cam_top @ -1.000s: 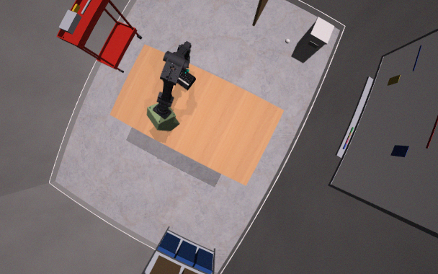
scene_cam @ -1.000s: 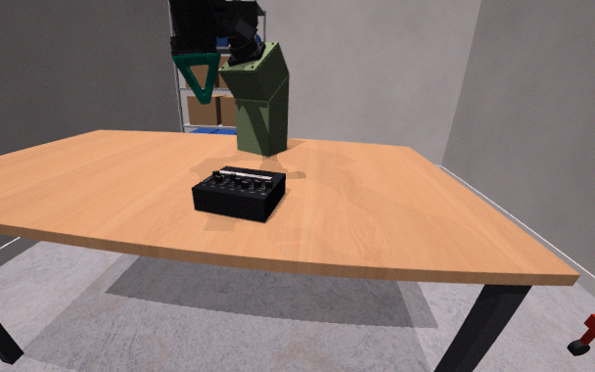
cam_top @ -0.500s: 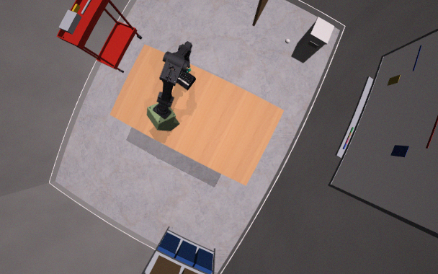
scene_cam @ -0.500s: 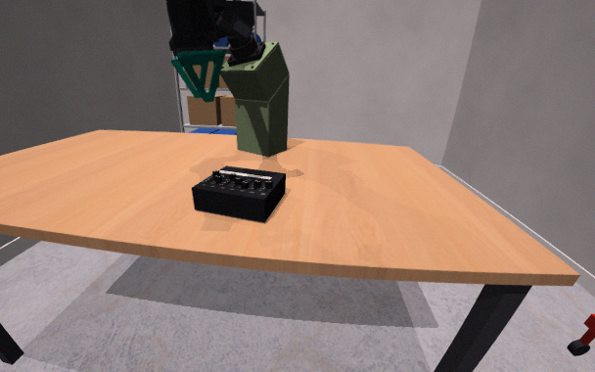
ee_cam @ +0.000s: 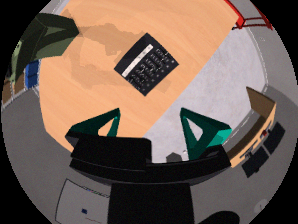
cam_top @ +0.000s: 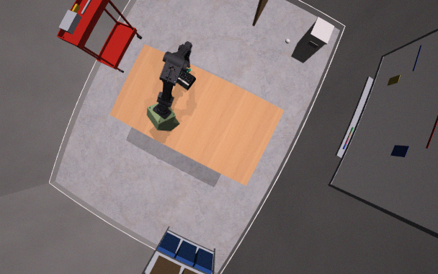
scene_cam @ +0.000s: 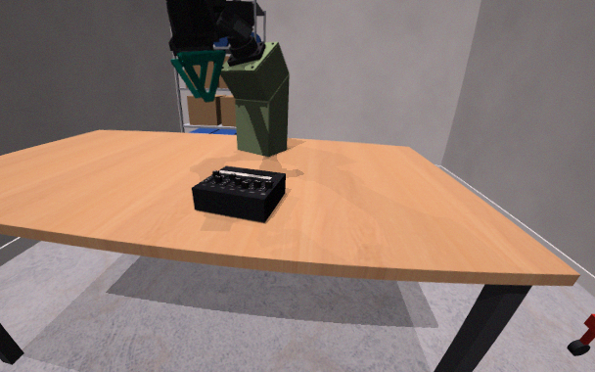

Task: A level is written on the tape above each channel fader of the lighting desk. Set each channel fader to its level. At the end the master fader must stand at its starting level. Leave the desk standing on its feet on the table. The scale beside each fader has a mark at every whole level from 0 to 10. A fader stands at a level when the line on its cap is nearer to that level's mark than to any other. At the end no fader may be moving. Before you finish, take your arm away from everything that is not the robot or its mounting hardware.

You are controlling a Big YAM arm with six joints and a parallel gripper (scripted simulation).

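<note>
one lighting desk [scene_cam: 239, 194] sitting flat on the wooden table [scene_cam: 391, 220], toward the near edge and just in front of the green arm base [scene_cam: 259, 105], with a pale tape strip [scene_cam: 245, 173] running along its back edge above a row of dark faders too small to read. hovering high above the desk and touching nothing, gripper [ee_cam: 152, 132] spread fully wide with green fingers gripping nothing.
</note>
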